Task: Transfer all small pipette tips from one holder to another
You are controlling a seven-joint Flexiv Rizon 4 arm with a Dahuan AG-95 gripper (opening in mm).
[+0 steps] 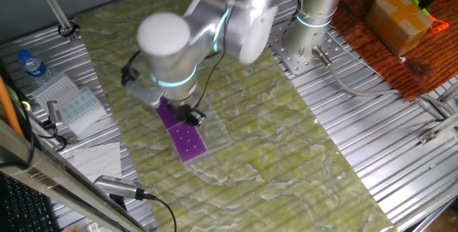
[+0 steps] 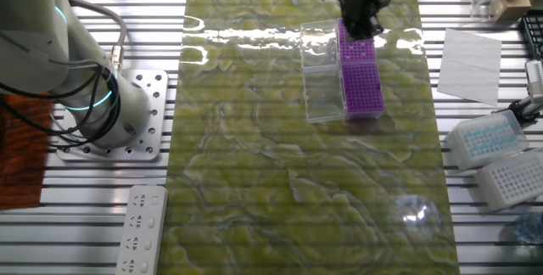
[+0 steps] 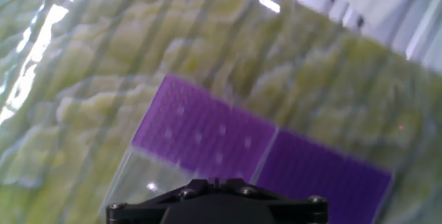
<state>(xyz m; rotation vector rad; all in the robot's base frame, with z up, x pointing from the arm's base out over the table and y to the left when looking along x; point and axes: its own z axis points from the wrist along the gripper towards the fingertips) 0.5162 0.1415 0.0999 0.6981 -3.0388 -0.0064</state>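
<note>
Green marbled mat (image 2: 254, 165) underlies two purple racks (image 2: 361, 78); gripper (image 2: 361, 22) hovers above them, grip unclear, pale tips (image 3: 207, 137) just ahead

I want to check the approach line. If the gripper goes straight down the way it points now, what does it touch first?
Most likely the purple rack top, near the small pipette tips. The gripper hangs right above the purple racks. Depth is unclear, and its fingers are not visible, so the exact contact spot is uncertain.
</note>
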